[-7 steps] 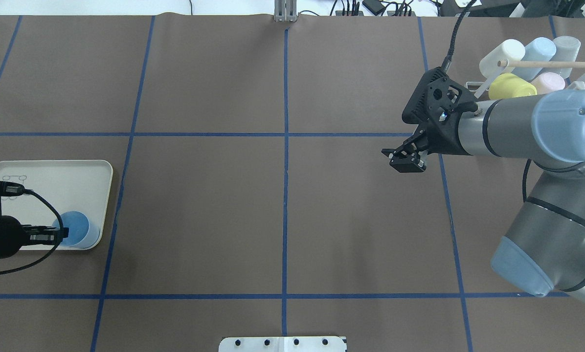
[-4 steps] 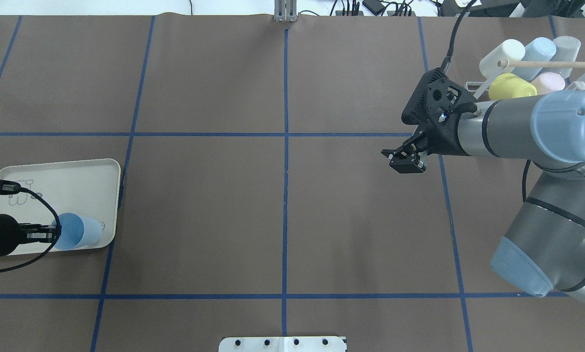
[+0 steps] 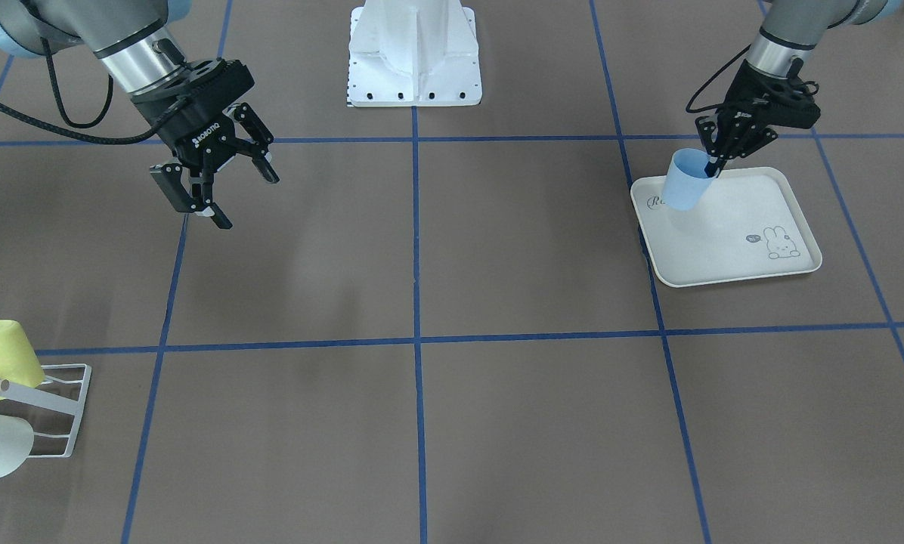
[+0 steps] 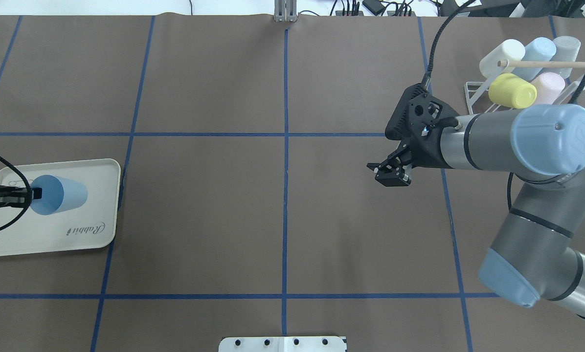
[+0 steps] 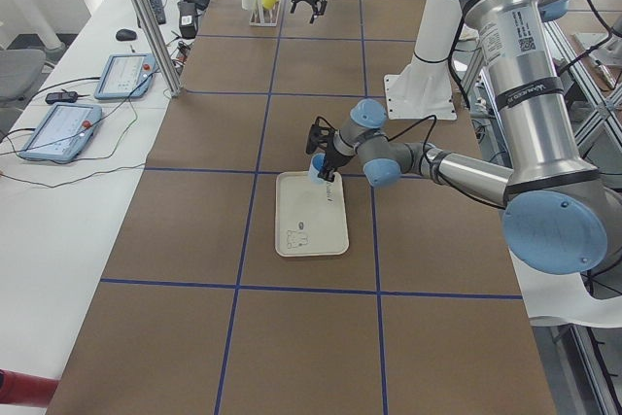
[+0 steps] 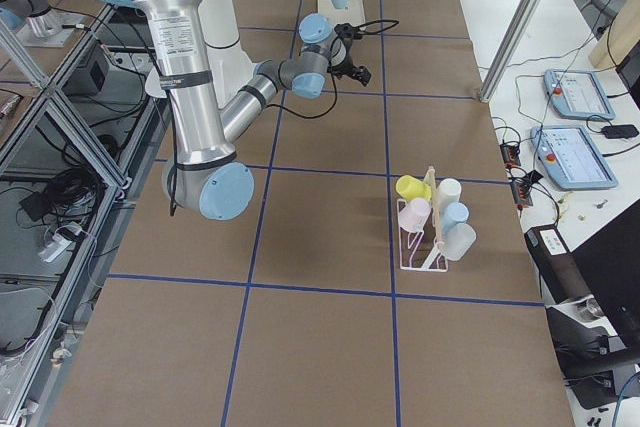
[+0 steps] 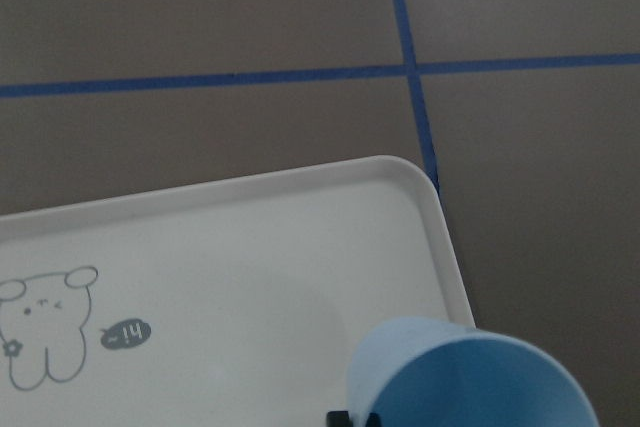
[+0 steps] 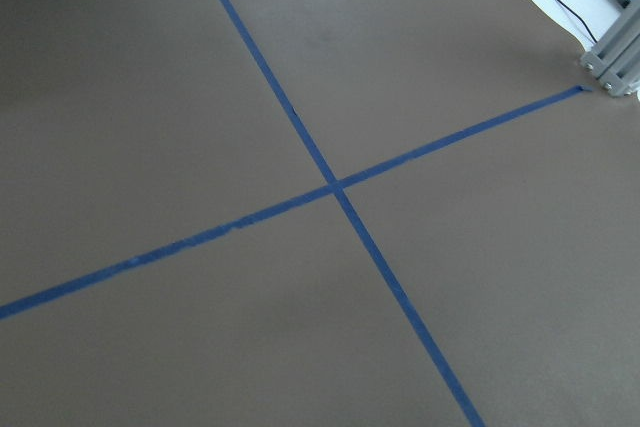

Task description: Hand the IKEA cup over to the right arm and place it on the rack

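Overhead exterior view: we see the smooth, tapered light-blue cup (image 4: 60,194) tilted over the cream, round-cornered tray (image 4: 77,239), with the left gripper (image 4: 32,194) fingers clamping its rim. Right gripper (image 3: 244,200) fingers are spread, empty. The white wire rack (image 4: 551,63) holds five pastel cups (image 4: 511,90).

Blue cup (image 3: 685,189) — tilted, aloft over tray (image 3: 724,261).
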Tool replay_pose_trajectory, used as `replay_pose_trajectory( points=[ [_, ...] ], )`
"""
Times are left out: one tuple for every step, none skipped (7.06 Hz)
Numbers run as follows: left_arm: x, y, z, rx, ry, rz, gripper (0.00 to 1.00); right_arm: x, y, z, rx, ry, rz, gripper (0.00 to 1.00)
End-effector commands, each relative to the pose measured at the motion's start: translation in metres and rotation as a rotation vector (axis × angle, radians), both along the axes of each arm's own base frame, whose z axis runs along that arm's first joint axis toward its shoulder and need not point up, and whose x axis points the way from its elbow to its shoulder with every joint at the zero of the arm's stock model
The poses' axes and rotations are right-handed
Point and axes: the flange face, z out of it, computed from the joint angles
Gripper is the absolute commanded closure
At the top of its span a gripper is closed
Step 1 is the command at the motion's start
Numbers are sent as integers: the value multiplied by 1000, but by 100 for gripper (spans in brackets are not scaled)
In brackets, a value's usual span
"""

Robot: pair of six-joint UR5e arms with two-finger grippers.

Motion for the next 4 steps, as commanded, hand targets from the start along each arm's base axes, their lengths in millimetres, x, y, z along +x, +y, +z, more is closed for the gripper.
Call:
replay_pose_trajectory(
  points=[
    [4, -3, -74, 56, 171, 86, 100, -36, 22, -10, 102, -164, -69, 1],
    [18, -11, -112, 14, 284, 83, 100, -46, 33, -7, 157, -255, -98, 1],
    [29, -16, -145, 13, 354, 97, 100, -56, 44, -1, 202, -331, -122, 1],
    [41, -22, -177, 12, 405, 119, 100, -67, 56, 8, 246, -410, -149, 2]
  ],
)
